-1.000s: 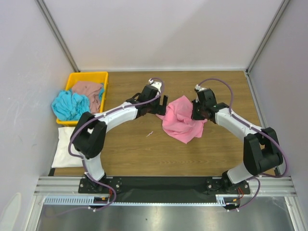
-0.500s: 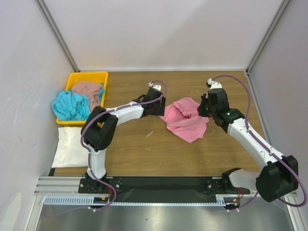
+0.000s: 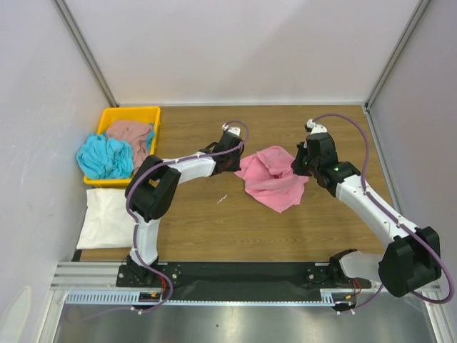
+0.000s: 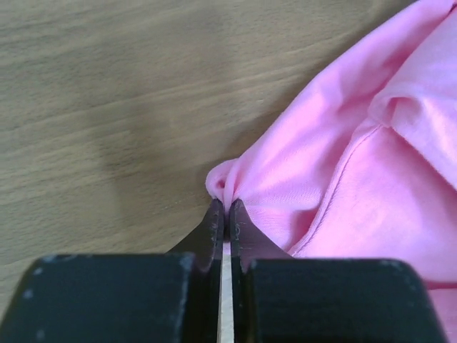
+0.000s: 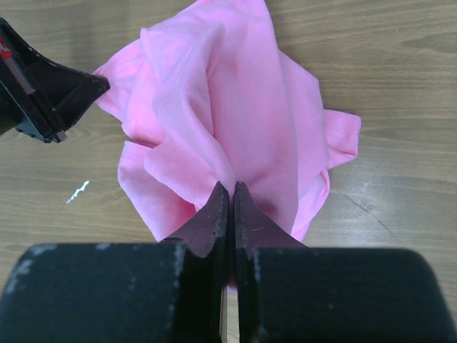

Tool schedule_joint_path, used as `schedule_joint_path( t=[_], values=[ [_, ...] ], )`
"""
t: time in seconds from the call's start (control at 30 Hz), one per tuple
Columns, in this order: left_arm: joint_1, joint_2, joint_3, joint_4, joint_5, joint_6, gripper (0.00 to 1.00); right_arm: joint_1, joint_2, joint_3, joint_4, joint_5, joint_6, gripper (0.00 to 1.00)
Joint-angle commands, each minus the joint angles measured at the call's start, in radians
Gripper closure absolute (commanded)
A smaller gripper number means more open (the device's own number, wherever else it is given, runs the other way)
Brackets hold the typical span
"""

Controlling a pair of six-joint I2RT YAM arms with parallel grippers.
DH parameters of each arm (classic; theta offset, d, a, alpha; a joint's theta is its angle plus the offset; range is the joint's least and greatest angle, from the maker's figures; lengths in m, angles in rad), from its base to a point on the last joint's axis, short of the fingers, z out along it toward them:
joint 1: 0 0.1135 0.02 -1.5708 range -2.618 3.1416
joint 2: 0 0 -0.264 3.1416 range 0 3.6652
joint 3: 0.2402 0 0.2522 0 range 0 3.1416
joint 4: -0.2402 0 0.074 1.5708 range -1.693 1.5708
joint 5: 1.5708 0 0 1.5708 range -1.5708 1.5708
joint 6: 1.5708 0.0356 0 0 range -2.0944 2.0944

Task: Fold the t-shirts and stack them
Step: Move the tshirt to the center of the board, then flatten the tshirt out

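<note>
Bright pink cloth t-shirt: one item, crumpled and partly spread on the brown wood-grain table, right of centre, lying between the two arms. Left gripper: black, two fingers, set at the shirt's left edge; the left wrist view shows its jaws closed tight, with a small puckered nub of pink hem pinched between the tips and the rest of the shirt fanning away to the right. Right gripper: black, two fingers, set at the shirt's right far edge; the right wrist view shows its jaws pressed together on a raised ridge of pink cloth, from which folds run out towards the opposite gripper at that view's upper left. One short sleeve lies flat to the right of that ridge. Turquoise cloth t-shirt: bunched, spilling over the near left rim of the yellow rectangular plastic tray at the table's far left corner. Dusty brown-pink cloth t-shirt: bunched inside the same tray, just behind the turquoise one. Cream-white cloth t-shirt: lying flat at the table's left edge, just in front of the tray and well apart from both grippers. Small white scrap: on bare wood, near the pink shirt's left near side.
</note>
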Motion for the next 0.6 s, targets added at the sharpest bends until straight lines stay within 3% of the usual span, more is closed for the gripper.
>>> schedule_joint_path(
  t=[0.0,0.1,0.3,0.57],
  values=[
    [0.024,-0.048,0.041,0.002,-0.050,0.005,1.00,0.003,0.009,0.096,0.009,-0.002,0.005,1.00],
    [0.099,-0.177,0.034,-0.017,-0.068,0.030,1.00,-0.005,0.018,0.191,-0.032,0.019,0.003,1.00],
    [0.243,-0.394,0.116,-0.126,0.028,0.108,1.00,-0.075,-0.007,0.314,-0.046,-0.008,0.006,1.00],
    [0.250,-0.695,0.186,-0.259,-0.079,0.200,1.00,-0.123,-0.042,0.435,-0.058,-0.124,-0.057,1.00]
  ],
)
